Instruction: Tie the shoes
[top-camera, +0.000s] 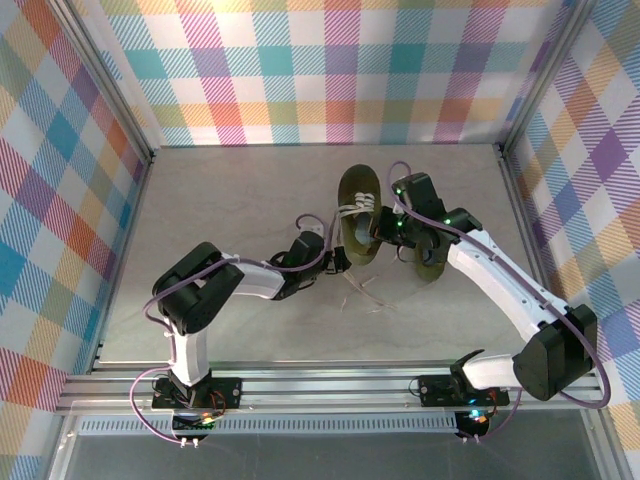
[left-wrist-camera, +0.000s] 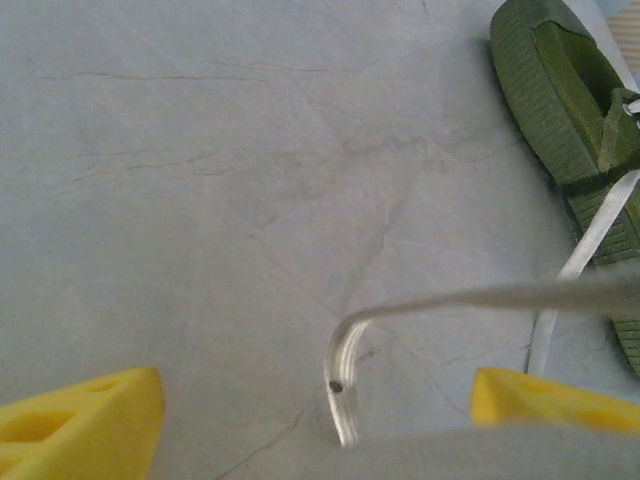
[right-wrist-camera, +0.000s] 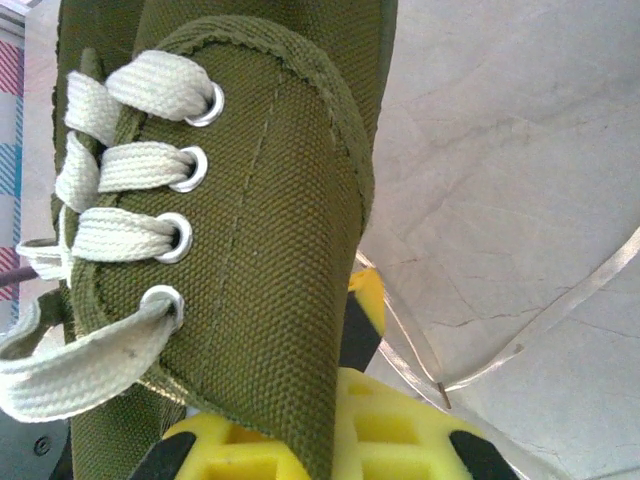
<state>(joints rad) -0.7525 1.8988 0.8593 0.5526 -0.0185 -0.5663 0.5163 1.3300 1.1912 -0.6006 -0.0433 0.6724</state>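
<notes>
While your right hand (right-wrist-camera: 345, 400) is clamped shut on the canvas side of the farther shoe (top-camera: 358, 205), just below its row of eyelets (right-wrist-camera: 180, 245), your left hand (left-wrist-camera: 318, 398) hangs low over the counter (top-camera: 220, 200). Its yellow fingers (left-wrist-camera: 85, 420) are spread wide and grip nothing. A loose lace (left-wrist-camera: 480, 296) crosses the gap between those fingers, and its clear tip curls down toward the counter surface. That farther shoe sits right of the counter's middle. The nearer shoe (top-camera: 430, 262) lies just to its right and a little closer to you, partly under your right arm. In the right wrist view the lace runs through every eyelet but no knot shows, and pale ends trail loose on the counter near the heel. You look to be at the very start of tying, pinning the shoe and gathering the first free end. Next you need to close the left hand on that strand a little back from the tip, because the slick tip could slide out. Then draw it away from the shoe while your right hand keeps the canvas steady. You cannot tell from here whether the nearer shoe is tied.
</notes>
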